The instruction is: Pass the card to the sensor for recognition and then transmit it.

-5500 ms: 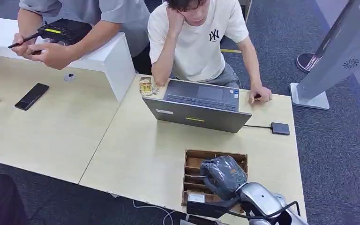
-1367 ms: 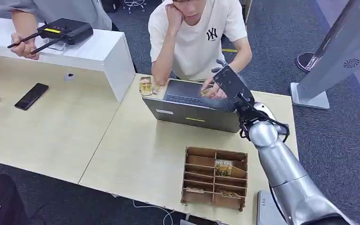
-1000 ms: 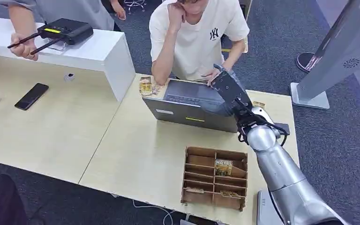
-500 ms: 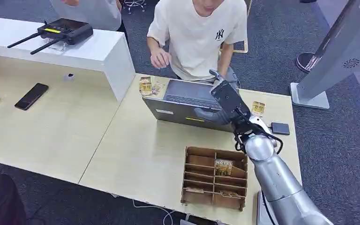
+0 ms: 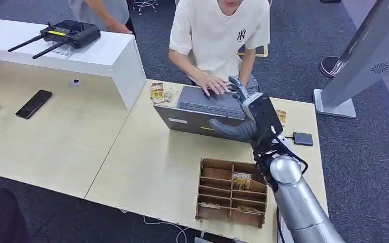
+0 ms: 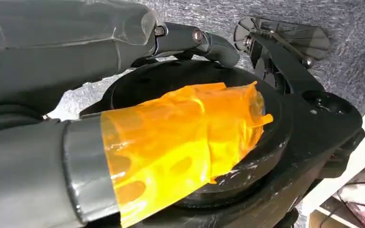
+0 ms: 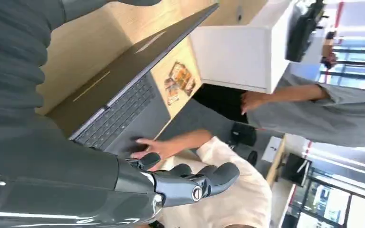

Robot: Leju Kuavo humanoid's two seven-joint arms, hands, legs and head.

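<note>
Right hand (image 5: 250,114) is up over the right end of the laptop (image 5: 197,104), palm open, fingers (image 5: 237,87) fanned apart and thumb stuck out across the lid, holding nothing. The right wrist view agrees: dark fingers loosely apart above the keyboard, nothing between them.

The card (image 5: 282,116) lies flat on the table just off the laptop's right edge, half hidden behind the hand. It sits on the back-of-hand side, not under the fingertips, which point away toward the person's hand (image 5: 212,83) on the keyboard. The black sensor (image 5: 303,138) is a little farther right of the laptop and nearer the robot, apart from the card.

Another card (image 5: 241,180) stands upright in the wooden tray (image 5: 208,167) on the robot's side of the laptop, below the wrist.

Whichever card comes next, I reckon it belongs to the right hand, and the wrist must turn first.

Left hand (image 6: 76,142) hangs low; I cannot tell how its fingers lie.
</note>
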